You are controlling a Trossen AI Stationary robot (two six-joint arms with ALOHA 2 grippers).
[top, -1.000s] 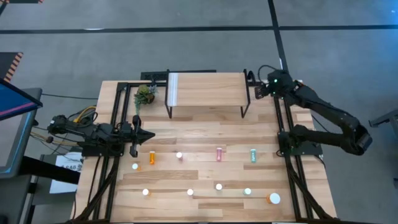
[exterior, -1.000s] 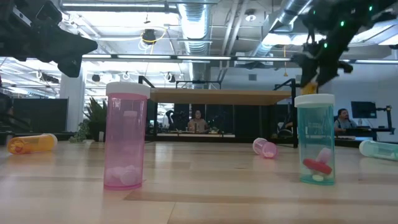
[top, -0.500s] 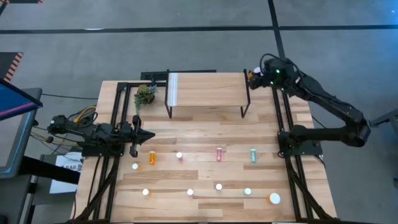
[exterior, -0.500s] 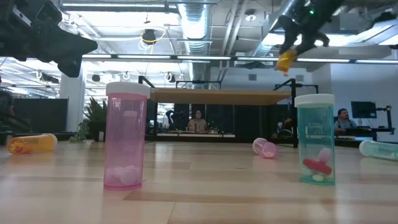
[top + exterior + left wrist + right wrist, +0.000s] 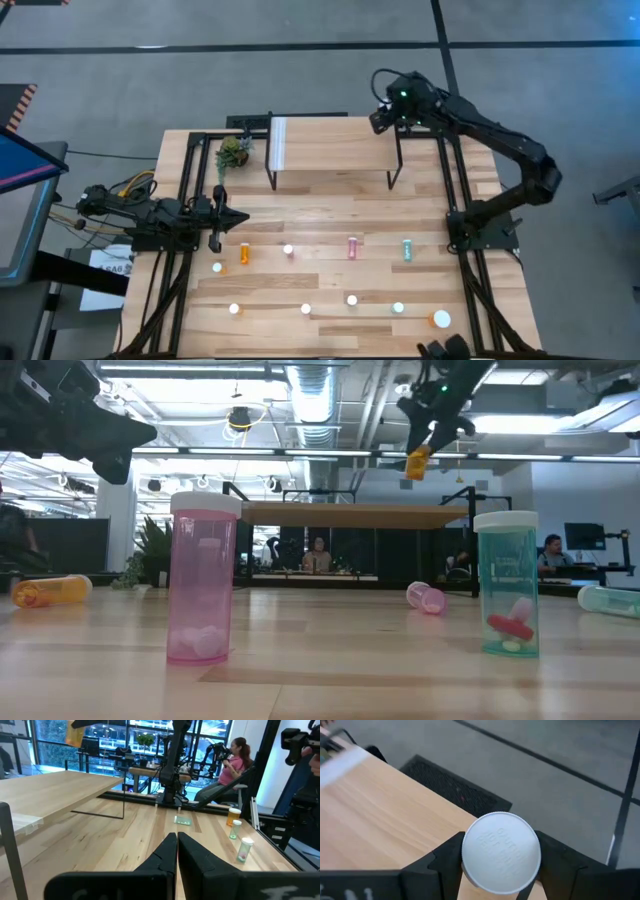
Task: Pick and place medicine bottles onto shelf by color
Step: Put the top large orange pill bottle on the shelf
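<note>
While left gripper sits shut near table's left edge, right gripper has swung in from right, now above shelf far-right corner, clamping orange bottle by white cap. Looks like drop-off coming. Other bottles wait near side.

shelf top bare, plant beside

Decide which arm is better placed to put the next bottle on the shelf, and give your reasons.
Right. The right gripper already holds an orange bottle above the shelf; the left gripper is shut, empty, off beside the table's left edge.
</note>
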